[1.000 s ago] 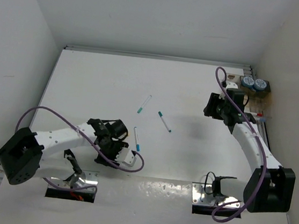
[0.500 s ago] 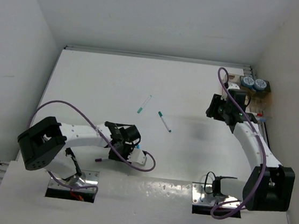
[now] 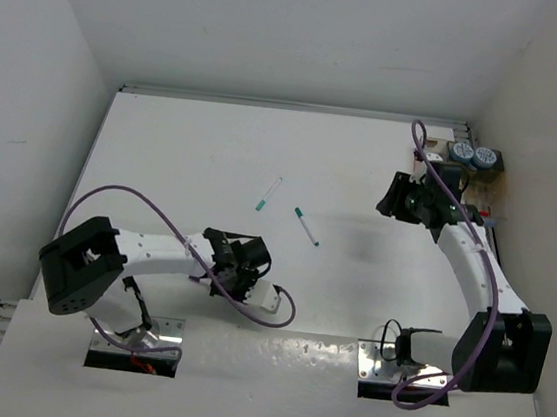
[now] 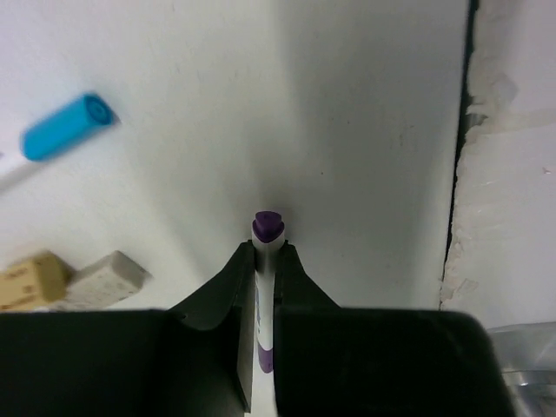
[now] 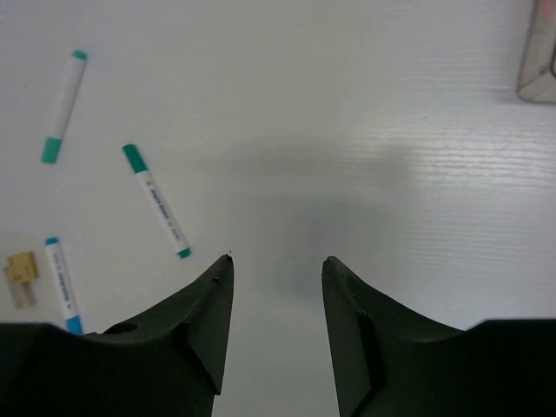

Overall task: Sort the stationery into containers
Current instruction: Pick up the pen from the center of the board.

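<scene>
The left gripper [image 4: 268,250] pinches a purple-tipped pen [image 4: 268,228], its tip just past the fingertips — a blue-capped pen [image 4: 68,127] lies ahead-left. The right gripper [image 5: 276,265] stands spread above the surface [image 5: 391,104].

One pen [image 3: 270,195] lies left of a second pen [image 3: 307,227]; containers [image 3: 490,182] stand far right.

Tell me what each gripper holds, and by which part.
Left gripper: shut on the purple-tipped pen, clamped just behind its purple end, which pokes out past the fingertips. Right gripper: open, holding nothing.
</scene>
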Controlling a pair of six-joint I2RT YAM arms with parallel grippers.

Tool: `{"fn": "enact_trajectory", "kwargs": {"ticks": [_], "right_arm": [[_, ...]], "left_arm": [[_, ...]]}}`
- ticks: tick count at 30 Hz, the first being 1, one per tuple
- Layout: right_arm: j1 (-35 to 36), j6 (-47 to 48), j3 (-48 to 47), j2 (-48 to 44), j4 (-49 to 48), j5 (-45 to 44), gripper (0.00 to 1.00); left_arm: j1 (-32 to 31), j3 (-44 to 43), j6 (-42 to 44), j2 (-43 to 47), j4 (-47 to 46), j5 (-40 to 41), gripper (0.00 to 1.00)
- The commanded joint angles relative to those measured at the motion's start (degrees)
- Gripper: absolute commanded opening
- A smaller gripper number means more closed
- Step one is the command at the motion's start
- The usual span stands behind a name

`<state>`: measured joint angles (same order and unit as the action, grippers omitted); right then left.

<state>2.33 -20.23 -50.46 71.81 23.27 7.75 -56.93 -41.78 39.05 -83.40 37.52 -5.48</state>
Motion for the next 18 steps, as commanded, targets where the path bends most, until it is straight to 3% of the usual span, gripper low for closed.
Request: {"fn": "enact_trajectory", "kwargs": {"ticks": [1,7,13,18], "right_arm": [[-0.13,-1.56,-4.56,0.17,2.74,10.42,0.45],[3.20,-2.97,-9.74,4.73,11.79,24.76,0.45],[7.78,-7.62,-12.82,8.16,11.54,31.78,0.57],[9.53,-13.16,-15.63,10.28,11.45,38.56,0.58]], "left_arm": [[-4.14,-5.23,4.09,4.80,2.37,2.21,0.00],[-11.53,-14.46,11.48,9.47,6.52,12.91,0.00],[-18.04,-14.21,24.22,15.10,-0.50,21.03,0.00],[-20.41,-11.58,35.63,17.12,-9.46,27.61,0.00]]}}
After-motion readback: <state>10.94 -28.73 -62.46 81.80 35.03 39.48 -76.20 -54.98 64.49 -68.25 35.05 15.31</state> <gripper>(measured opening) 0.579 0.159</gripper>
